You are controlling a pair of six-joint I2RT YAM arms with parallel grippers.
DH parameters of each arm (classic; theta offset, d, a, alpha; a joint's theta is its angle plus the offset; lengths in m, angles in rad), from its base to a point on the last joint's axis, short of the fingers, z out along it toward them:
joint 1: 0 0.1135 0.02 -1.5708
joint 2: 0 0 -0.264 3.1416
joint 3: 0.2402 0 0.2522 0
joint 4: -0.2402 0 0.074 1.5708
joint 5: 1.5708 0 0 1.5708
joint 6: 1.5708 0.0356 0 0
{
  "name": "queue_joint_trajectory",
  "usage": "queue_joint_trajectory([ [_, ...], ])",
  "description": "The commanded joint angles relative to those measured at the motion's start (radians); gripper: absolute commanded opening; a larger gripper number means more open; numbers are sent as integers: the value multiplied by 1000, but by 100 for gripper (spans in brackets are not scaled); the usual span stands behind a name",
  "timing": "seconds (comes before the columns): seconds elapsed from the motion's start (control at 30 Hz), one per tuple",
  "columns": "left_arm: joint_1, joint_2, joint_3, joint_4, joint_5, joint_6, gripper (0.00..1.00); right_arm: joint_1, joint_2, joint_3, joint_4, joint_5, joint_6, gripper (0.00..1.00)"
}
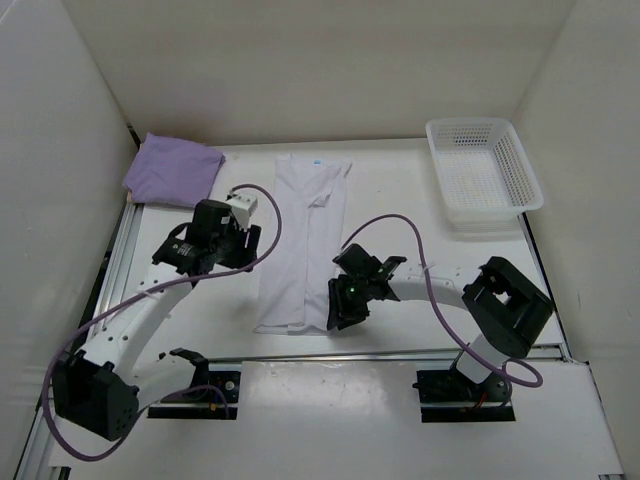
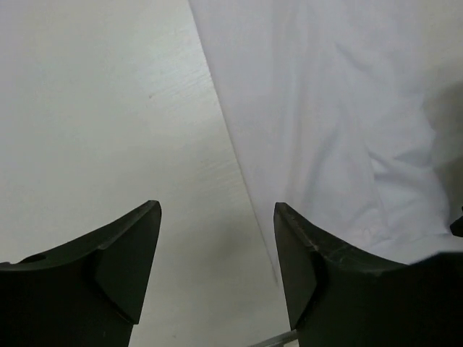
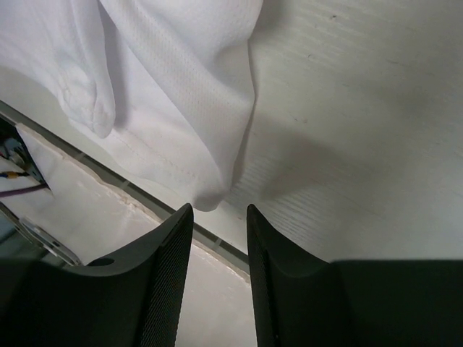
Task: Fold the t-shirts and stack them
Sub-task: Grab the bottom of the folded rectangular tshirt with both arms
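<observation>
The white t-shirt (image 1: 303,240) lies folded into a long strip down the middle of the table, its blue neck label at the far end. The lavender t-shirt (image 1: 172,168) sits folded at the back left. The tan shirt is out of view. My left gripper (image 1: 243,236) is open and empty at the strip's left edge; in the left wrist view (image 2: 217,210) the shirt (image 2: 340,108) runs under the right finger. My right gripper (image 1: 340,308) is narrowly open and empty at the strip's near right corner (image 3: 210,191), which lies just beyond the fingertips (image 3: 218,211).
A white perforated basket (image 1: 482,170) stands at the back right. White walls close in the left, back and right. The table's near edge and metal rail (image 3: 116,184) run just below the shirt's hem.
</observation>
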Motion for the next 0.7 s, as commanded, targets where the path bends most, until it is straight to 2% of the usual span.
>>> queue_joint_trajectory([
  [0.0, 69, 86, -89, -64, 198, 0, 72, 18, 6, 31, 1, 67, 78, 39],
  [0.07, 101, 206, -65, -112, 279, 0, 65, 18, -3, 19, 1, 78, 97, 39],
  [0.13, 146, 251, -127, -112, 364, 0, 60, 27, -3, 5, 25, 69, 114, 39],
  [0.23, 192, 208, -285, -89, 419, 0, 59, 51, 28, 14, 40, 57, 128, 39],
  [0.33, 177, 138, -312, -52, 459, 0, 64, 65, 54, 28, 40, 57, 137, 39],
  [0.47, 149, 162, -344, -11, 516, 0, 65, 65, 54, 19, 40, 57, 151, 31],
  [0.57, 160, 202, -344, 43, 505, 0, 66, 65, 54, 19, 40, 67, 160, 22],
  [0.67, 186, 214, -359, 56, 505, 0, 60, 65, 54, 28, 40, 78, 160, 18],
])
